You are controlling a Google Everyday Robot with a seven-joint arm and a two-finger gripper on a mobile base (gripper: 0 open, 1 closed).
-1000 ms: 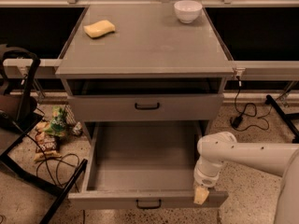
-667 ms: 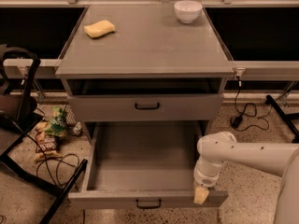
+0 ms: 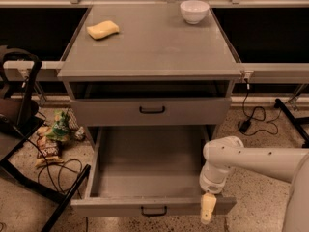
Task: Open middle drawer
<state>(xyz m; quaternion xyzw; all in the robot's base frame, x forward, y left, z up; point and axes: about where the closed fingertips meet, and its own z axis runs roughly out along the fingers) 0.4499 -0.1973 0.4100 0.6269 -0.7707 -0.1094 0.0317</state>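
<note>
The middle drawer [image 3: 149, 163] is pulled far out of the grey cabinet. Its plain grey inside is bare, and its small black loop handle [image 3: 154, 210] shows on the front panel. My gripper [image 3: 208, 210] hangs from the white arm [image 3: 251, 159] that comes in from the right. It points down at the right end of the drawer's front panel, touching or just in front of it. It holds nothing that I can see.
The drawer above [image 3: 152, 110] is closed. A yellow sponge [image 3: 102, 29] and a white bowl [image 3: 194, 11] sit on the cabinet top [image 3: 154, 47]. Snack bags [image 3: 52, 137], cables and a black stand [image 3: 29, 173] lie on the floor at left. A cable [image 3: 251, 117] lies at right.
The gripper has opened at the drawer's front right corner. The drawer has not visibly moved.
</note>
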